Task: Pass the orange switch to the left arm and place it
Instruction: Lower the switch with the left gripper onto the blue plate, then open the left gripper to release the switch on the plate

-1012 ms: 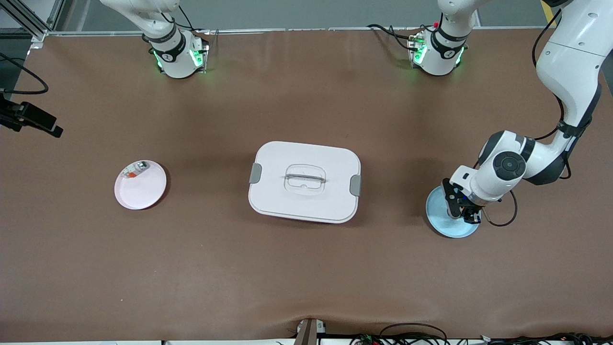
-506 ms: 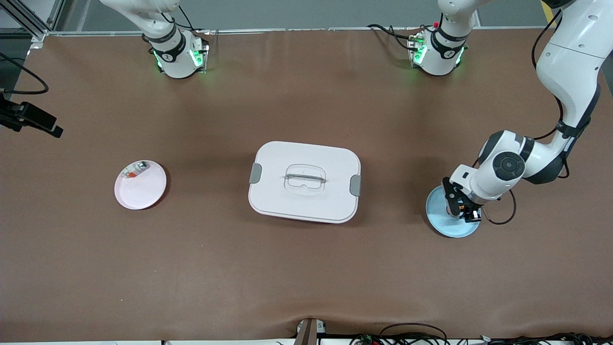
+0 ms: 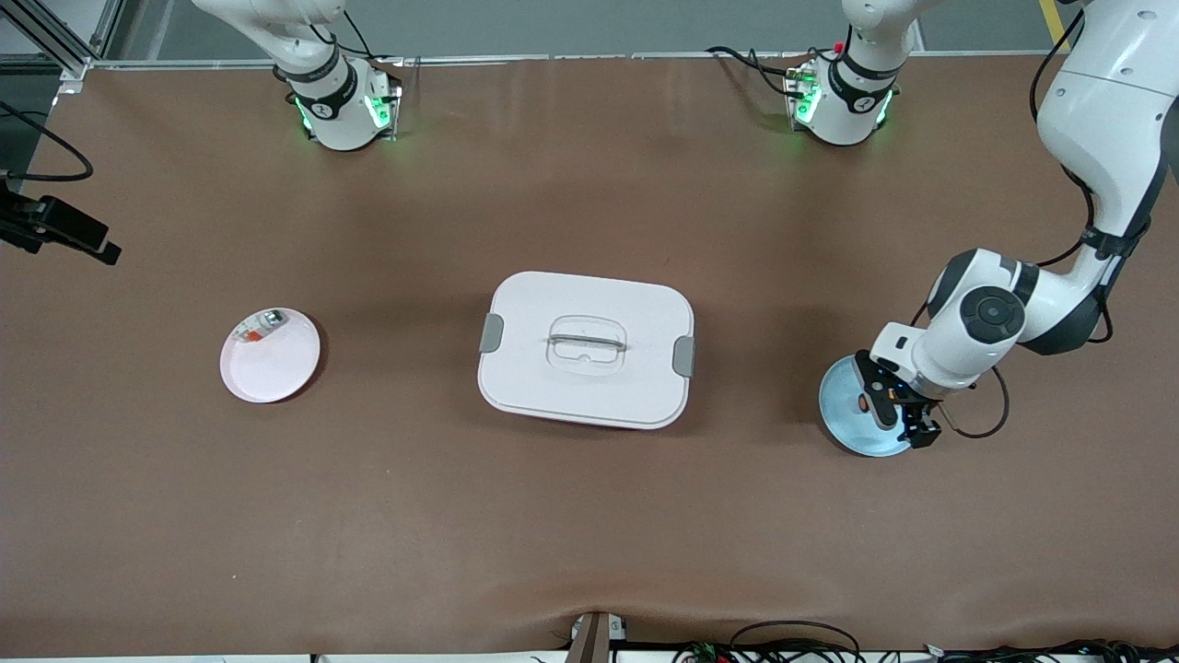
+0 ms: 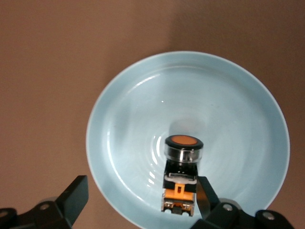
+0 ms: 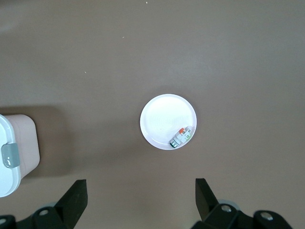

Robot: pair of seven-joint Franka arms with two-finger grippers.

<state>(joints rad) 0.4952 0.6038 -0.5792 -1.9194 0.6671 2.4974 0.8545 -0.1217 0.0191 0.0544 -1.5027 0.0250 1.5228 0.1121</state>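
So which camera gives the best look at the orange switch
The left wrist view: the orange switch lies large on the blue plate. The front view shows only an orange speck beside the left gripper; the right wrist view misses it.

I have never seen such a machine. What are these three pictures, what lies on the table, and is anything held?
These are two white robot arms at a brown table. The wide picture comes from a high camera facing them. The other two come from a camera on each arm's wrist, looking down past its jaws. A large white box sits mid-table. The left gripper is low over a blue plate, jaws open. The orange switch lies on that plate beside one jaw, not gripped. The right gripper hangs high over a pale plate carrying a small silver and orange-red part, jaws open. Nothing is held.
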